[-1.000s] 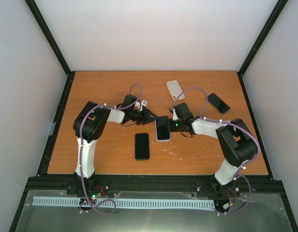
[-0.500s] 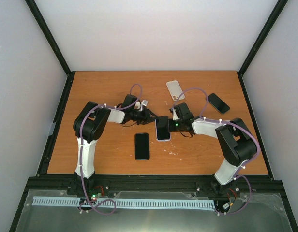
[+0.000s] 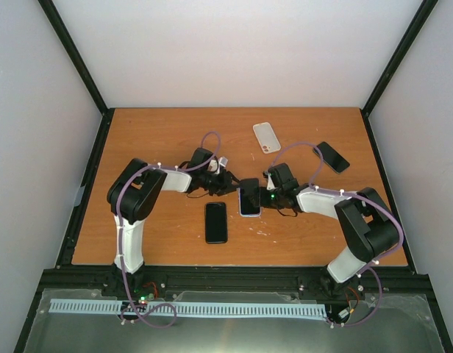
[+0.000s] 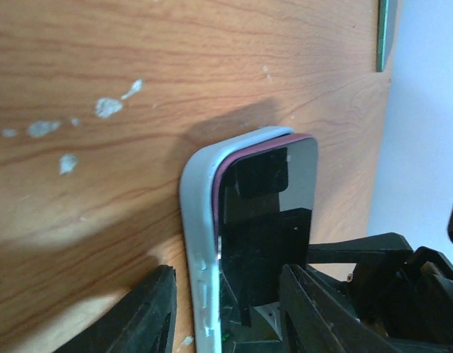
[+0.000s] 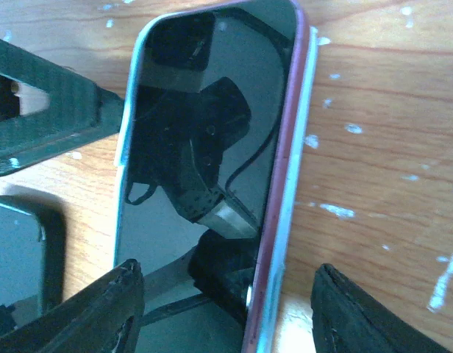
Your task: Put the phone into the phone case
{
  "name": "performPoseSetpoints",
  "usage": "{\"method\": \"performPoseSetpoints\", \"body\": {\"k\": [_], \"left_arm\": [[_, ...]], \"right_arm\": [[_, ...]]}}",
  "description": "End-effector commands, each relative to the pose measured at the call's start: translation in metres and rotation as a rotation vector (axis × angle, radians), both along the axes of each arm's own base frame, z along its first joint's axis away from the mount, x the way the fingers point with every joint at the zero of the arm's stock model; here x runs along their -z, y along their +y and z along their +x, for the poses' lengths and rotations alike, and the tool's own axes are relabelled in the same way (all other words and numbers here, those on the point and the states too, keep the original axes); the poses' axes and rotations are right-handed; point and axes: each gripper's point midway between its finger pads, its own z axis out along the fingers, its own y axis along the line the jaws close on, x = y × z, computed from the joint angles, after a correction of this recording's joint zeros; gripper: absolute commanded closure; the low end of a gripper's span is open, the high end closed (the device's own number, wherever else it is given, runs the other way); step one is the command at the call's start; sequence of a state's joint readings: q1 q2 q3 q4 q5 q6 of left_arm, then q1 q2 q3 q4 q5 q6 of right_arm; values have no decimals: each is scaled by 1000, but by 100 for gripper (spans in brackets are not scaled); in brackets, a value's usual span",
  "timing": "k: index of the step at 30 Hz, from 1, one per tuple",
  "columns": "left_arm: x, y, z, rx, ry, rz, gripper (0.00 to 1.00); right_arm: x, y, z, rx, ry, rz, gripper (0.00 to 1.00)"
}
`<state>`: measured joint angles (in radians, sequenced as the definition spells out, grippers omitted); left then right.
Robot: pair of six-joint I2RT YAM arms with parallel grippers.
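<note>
A phone with a dark screen and a maroon rim lies in a pale blue phone case at the table's middle. In the left wrist view the case's wall curves round the phone, with a maroon strip showing above it. My left gripper straddles one end, open, its left finger standing off the case wall. My right gripper straddles the phone from the other side, open, with bare wood between its right finger and the case edge.
A second black phone lies just near-left of the cased one. A white case lies at the back, a third dark phone at the back right. White flecks mark the wood.
Both grippers have widened their jaws away from the cased phone, the right one more. Both wrists and the phone shifted slightly toward the near edge.
</note>
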<state>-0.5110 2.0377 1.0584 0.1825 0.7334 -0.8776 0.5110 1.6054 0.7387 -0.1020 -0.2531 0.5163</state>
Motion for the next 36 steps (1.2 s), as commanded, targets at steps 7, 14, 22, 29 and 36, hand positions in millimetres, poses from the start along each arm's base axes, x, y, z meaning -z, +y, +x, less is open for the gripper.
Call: {"method": "performPoseSetpoints", "body": {"k": [7,14,22,29,36], "left_arm": [[9,1,-12,38,8,9,67],[3,1,-27,67,27,-51,69],[0,-1,-43,108,31,-101,68],[-3,0,-45,125,13,-94,58],[-2,3,-48,133,1,-75,51]], "right_arm": [[1,29,-5,38,67,236,36],[-16,37,1,25,48,342,38],[-45,45,4,-21,0,429,39],[-57,47,2,-38,9,497,40],[-60,45,-1,-28,19,560,41]]}}
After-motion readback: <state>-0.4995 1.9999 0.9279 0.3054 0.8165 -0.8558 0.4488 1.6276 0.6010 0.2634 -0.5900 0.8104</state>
